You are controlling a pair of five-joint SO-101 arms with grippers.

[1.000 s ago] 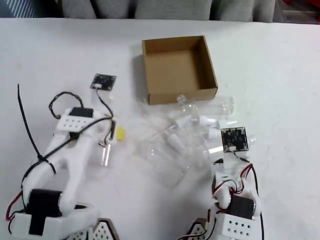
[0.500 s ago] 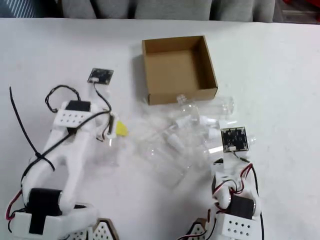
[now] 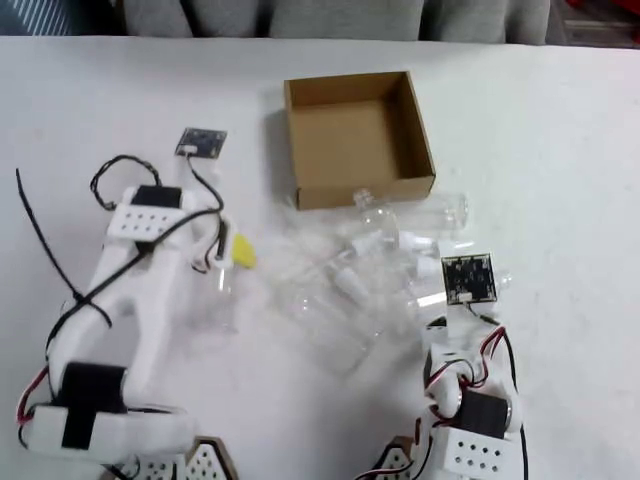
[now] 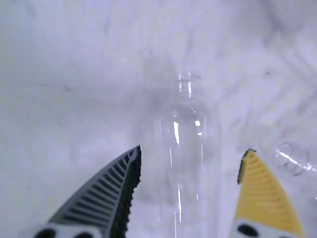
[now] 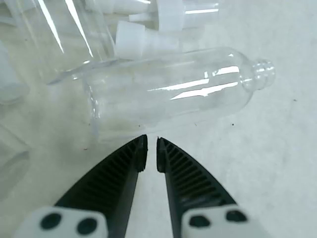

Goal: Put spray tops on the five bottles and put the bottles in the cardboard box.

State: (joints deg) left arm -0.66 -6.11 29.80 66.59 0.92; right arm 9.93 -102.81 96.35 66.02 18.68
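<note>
the left tool [image 4: 192, 151] is spread astride a capless clear bottle [image 4: 181, 124] lying on the table [image 4: 59, 74], well short of the box [image 3: 358, 130]; probably light, thin-walled and slick, so pinch gently across the mid body.

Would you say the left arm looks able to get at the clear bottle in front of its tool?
Probably yes: the left tool is open and straddles the clear bottle, with nothing else lying in between.
</note>
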